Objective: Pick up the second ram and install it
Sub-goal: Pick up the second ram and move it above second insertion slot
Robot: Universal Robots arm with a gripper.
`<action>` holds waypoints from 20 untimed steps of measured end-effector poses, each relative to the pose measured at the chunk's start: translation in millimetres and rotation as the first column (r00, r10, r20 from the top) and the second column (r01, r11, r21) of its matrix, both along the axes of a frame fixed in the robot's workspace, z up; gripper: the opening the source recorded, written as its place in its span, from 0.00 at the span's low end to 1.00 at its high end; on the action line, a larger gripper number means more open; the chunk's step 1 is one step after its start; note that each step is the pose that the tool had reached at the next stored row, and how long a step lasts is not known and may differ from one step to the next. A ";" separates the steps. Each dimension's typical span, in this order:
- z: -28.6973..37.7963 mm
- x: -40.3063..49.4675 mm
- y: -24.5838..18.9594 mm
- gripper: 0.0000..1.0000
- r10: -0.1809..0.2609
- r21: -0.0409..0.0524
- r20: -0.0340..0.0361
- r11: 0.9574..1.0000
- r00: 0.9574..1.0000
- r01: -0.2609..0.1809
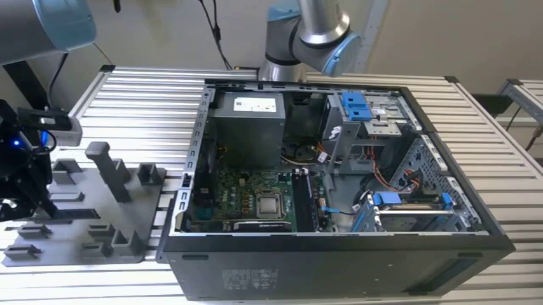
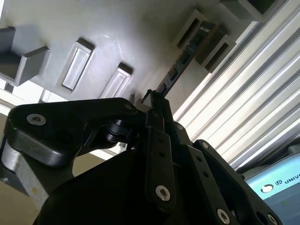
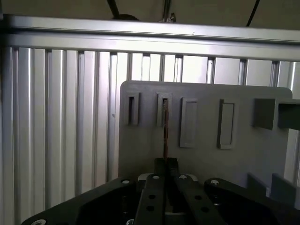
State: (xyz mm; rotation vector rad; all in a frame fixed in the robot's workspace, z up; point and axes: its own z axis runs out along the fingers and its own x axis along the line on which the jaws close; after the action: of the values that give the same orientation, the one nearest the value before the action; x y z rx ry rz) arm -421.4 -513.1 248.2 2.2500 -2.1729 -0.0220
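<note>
Ram (image 3: 165,126) edge-up, long axis along fixture plate (image 3: 204,161), gripper (image 3: 166,162) pinching end.

The exterior view looks down from high onto the open computer case (image 1: 339,190) and slatted table (image 1: 144,95). Both wrist views sit close behind the gripper (image 3: 166,163) (image 2: 154,96), sharing the second ram (image 3: 165,126) (image 2: 180,63) and the grey fixture plate (image 3: 201,154) (image 2: 108,28).

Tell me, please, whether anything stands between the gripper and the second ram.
Nothing visible does. In the first wrist view the gripper is right at the near end of the second ram, which it holds on edge above the grey fixture plate.
</note>
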 end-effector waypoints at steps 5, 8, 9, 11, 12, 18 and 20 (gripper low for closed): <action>9.1 -0.1 0.1 0.14 0.000 0.000 0.000 1.000 1.000 0.000; 15.6 -0.1 0.1 0.14 0.000 0.000 0.000 1.000 1.000 0.000; 17.7 -0.1 0.1 0.14 0.000 0.000 0.000 1.000 1.000 0.000; 21.4 -0.1 0.1 0.14 0.000 0.000 0.000 1.000 1.000 0.000; 23.1 -0.1 0.1 0.14 0.000 0.000 0.000 1.000 1.000 0.000; 32.0 -0.1 0.1 0.14 0.000 0.000 0.000 1.000 1.000 0.000; 34.7 -0.1 0.1 0.14 0.000 0.000 0.000 1.000 1.000 0.000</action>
State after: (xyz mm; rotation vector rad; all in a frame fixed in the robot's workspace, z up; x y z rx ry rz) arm -421.5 -513.1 282.8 2.2498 -2.1731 -0.0219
